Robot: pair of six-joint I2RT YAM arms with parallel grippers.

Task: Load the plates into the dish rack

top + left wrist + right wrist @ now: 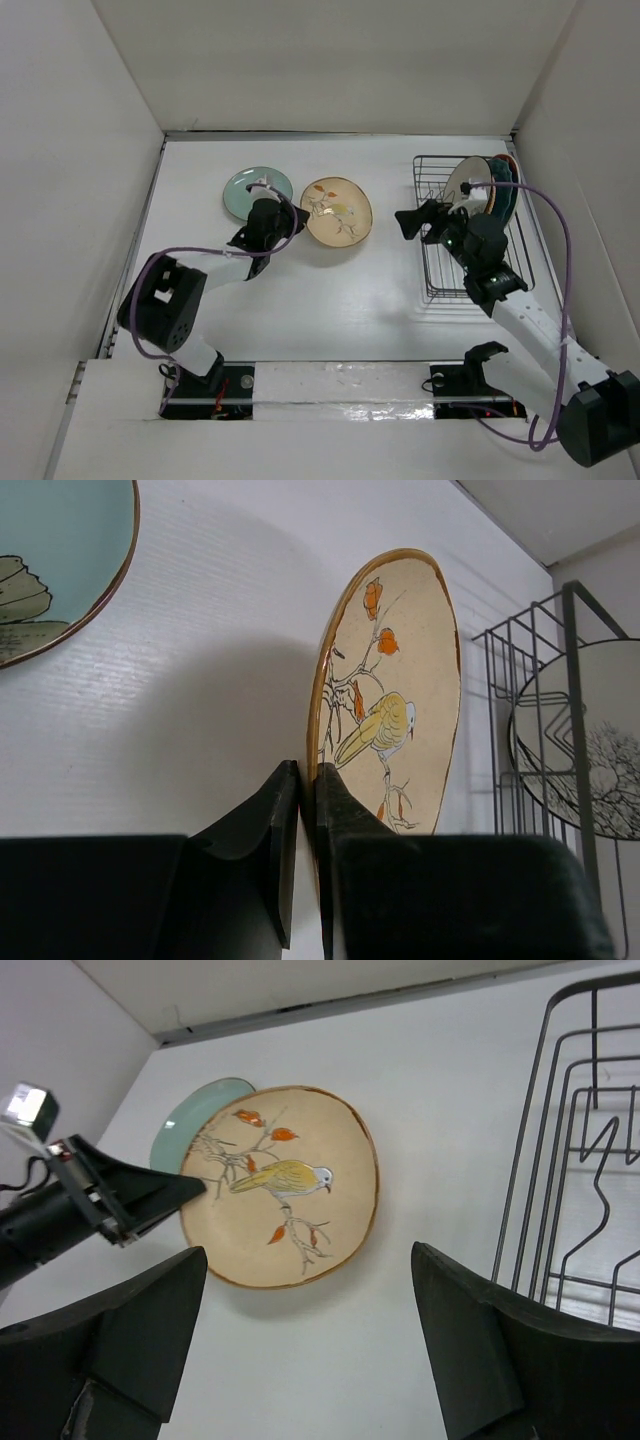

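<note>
Far-left plate (258,192), centre plate (337,211); dish rack (432,280) right, holding plates (470,185).

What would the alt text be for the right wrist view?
A beige bird plate fills mid-frame, the left gripper closed on its left rim. The open right gripper frames the bottom; a pale green plate peeks out behind, and the wire dish rack fills the right edge.

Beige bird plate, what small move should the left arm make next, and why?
Probably lift it slightly and ease it right, toward the dish rack. The left gripper has its jaws shut on the rim of the beige bird plate, and the right gripper is open beside the rack, facing the plate, perhaps for a handover.
</note>
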